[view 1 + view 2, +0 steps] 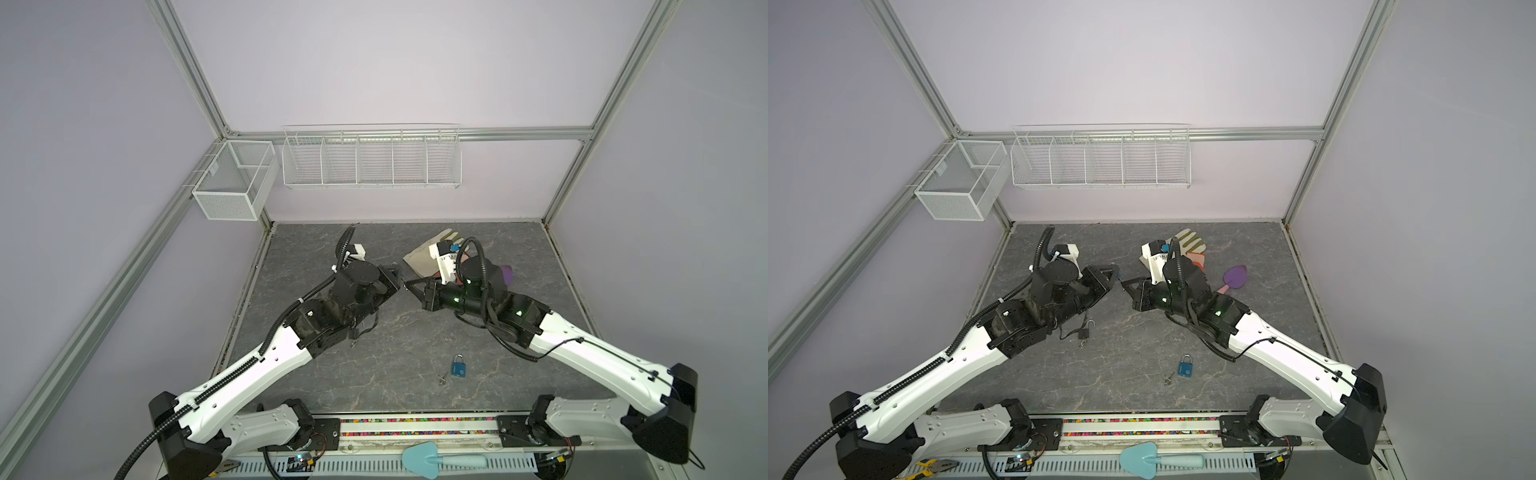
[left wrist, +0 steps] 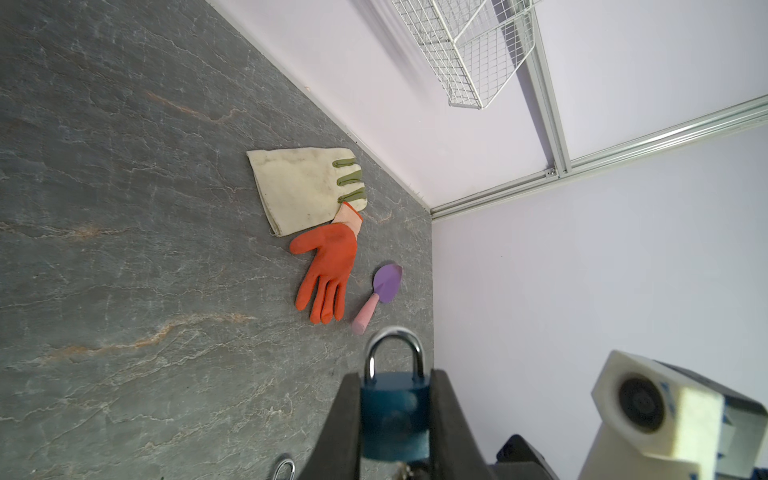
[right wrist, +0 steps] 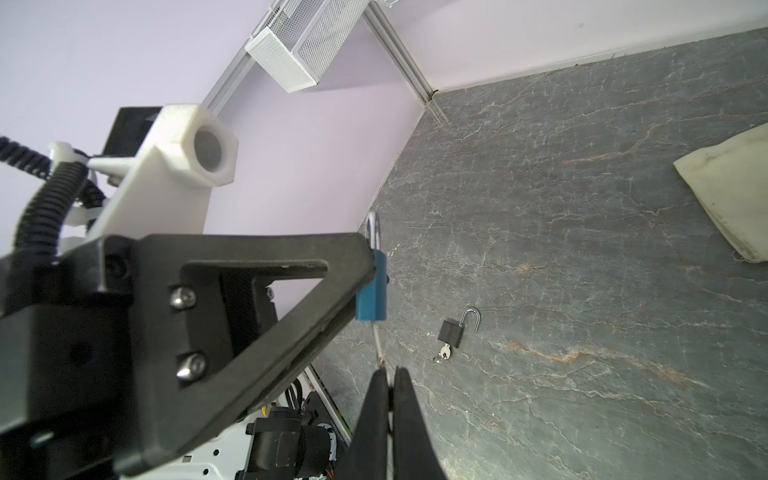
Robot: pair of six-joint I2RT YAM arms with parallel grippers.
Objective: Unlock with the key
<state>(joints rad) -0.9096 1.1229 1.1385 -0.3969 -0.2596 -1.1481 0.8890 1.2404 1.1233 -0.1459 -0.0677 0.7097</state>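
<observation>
Half done at most, by judgement: found left gripper (image 2: 395, 378) clamped on blue padlock (image 2: 392, 419), aloft toward 12 o'clock of table (image 1: 395, 353) middle; found right gripper (image 3: 388, 374) pinched shut on key (image 3: 377, 340), tip at padlock's base; saw shackle (image 2: 395, 345) closed, so logged turning and release as outstanding.

You have three padlocks on or over the table (image 1: 415, 332): a held blue padlock (image 2: 394, 415) near its centre, a loose blue padlock (image 1: 458, 368) at five o'clock and a black padlock (image 3: 453, 332) at nine o'clock.

You have three keys: a gripped key (image 3: 377, 343), a black-lock key (image 3: 444, 354), and a loose key (image 1: 443, 379) at eight o'clock of the loose blue padlock.

You have two gloves at one o'clock, a cream glove (image 2: 303, 187) and an orange glove (image 2: 328, 270).

You have two trowels, a purple trowel (image 2: 386, 286) at two o'clock and a pale blue trowel (image 1: 436, 459) past six o'clock.

You have two wire baskets, a mesh basket (image 1: 232, 195) at ten o'clock and a divided basket (image 1: 372, 166) at twelve.

You have one pair of pliers (image 1: 936, 465).
</observation>
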